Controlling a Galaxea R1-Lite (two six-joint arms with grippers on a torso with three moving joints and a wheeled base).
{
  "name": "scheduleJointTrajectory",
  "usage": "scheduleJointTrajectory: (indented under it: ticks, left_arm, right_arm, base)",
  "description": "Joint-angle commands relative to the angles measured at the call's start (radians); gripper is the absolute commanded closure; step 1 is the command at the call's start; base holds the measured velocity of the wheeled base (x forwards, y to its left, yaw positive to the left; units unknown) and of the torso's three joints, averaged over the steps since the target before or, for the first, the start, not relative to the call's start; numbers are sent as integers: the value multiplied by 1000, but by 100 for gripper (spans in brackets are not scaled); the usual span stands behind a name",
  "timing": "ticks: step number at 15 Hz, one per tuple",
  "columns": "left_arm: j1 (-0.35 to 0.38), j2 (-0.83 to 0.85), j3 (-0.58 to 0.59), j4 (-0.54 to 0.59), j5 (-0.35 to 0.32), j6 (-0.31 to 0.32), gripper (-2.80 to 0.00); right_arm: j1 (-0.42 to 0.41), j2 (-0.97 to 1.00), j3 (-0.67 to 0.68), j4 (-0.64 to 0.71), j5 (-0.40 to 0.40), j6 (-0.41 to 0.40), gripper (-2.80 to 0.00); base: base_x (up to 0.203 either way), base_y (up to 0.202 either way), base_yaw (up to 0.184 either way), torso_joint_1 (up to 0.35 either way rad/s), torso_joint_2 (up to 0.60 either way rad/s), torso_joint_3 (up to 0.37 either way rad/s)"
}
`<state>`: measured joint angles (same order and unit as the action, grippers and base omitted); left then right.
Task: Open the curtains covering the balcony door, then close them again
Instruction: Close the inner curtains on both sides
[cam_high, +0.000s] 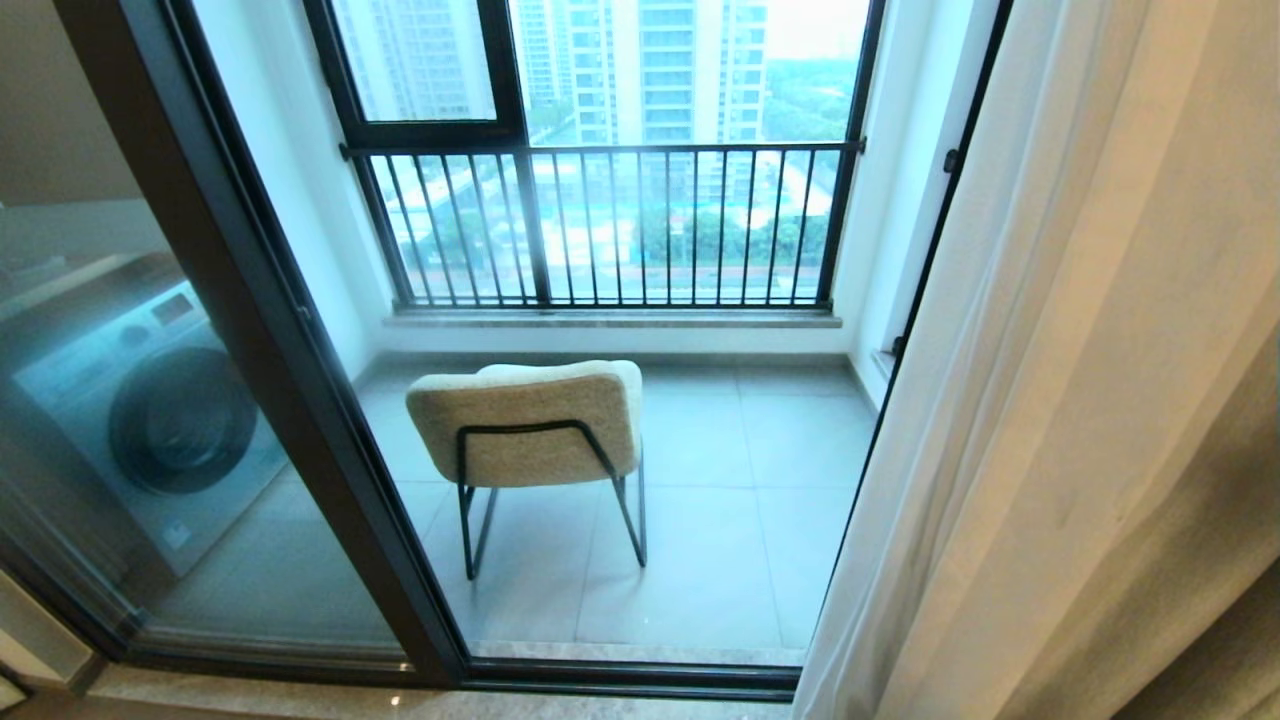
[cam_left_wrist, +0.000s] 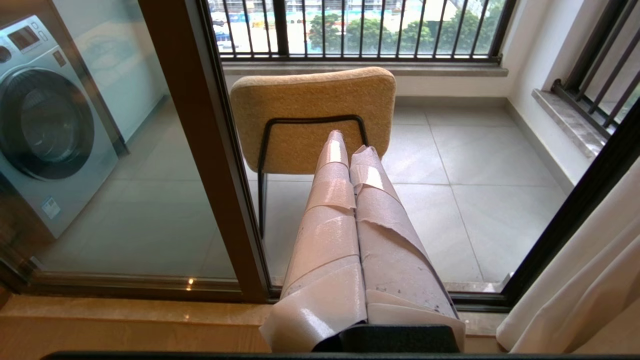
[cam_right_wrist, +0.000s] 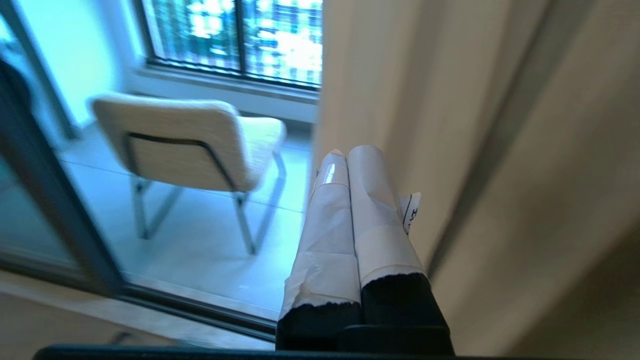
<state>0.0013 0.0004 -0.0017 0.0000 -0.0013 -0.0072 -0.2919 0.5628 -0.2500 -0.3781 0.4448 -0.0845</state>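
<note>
At the three o'clock side of the head view, the curtains (cam_high: 1080, 400) hang gathered in long folds, a white sheer panel nearest the opening and a thicker beige drape behind it toward the edge. Their inner edge runs from about one o'clock down to five o'clock, leaving most of the balcony door (cam_high: 270, 330) uncovered. The door's dark frame slants from eleven o'clock down to six o'clock, with a bottom track along the floor.

Through the glass, a beige padded chair (cam_high: 530, 420) on a thin black metal frame stands on grey tiles at the centre, its back toward the robot. At nine o'clock, behind the glass panel, sits a washing machine (cam_high: 150, 410) with a round dark door. At twelve o'clock a window with a black railing (cam_high: 600, 225) of vertical bars looks out on tall buildings and trees.

Neither arm shows in the head view. In the left wrist view the left gripper (cam_left_wrist: 347, 142) points toward the chair back, its tape-wrapped fingers (cam_left_wrist: 330, 220) pressed together on nothing, well clear of the fabric at its four o'clock. In the right wrist view the right gripper (cam_right_wrist: 350, 150) sits just beside the curtain's inner edge, its taped fingers (cam_right_wrist: 372, 200) clenched against each other; no fabric can be seen between them. A small white tag (cam_right_wrist: 411, 210) sticks out at the side of the right finger next to the cloth.
</note>
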Motion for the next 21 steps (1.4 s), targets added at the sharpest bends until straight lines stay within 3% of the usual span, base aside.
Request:
scheduleJointTrajectory:
  ticks: [1,4,9,15,17,19,21]
  left_arm:
    - [0,0,0,0,0,0,0]
    - [0,0,0,0,0,0,0]
    - [0,0,0,0,0,0,0]
    - [0,0,0,0,0,0,0]
    - [0,0,0,0,0,0,0]
    - [0,0,0,0,0,0,0]
    - [0,0,0,0,0,0,0]
  right_arm:
    - [37,-51,49,-5,-94,-54,0]
    - [72,-91,113,-9,-184,-79,0]
    - [113,-191,223,-18,-187,-91,0]
    - [151,-279,250,28,-186,-89,0]
    - [204,-279,250,40,-190,-87,0]
    - [270,-306,250,52,-225,-86,0]
    - [298,-363,250,107,-324,-84,0]
  base:
    - [0,0,0,0,0,0]
    - [0,0,0,0,0,0]
    - [0,0,0,0,0,0]
    - [0,0,0,0,0,0]
    - [0,0,0,0,0,0]
    - [0,0,0,0,0,0]
    - [0,0,0,0,0,0]
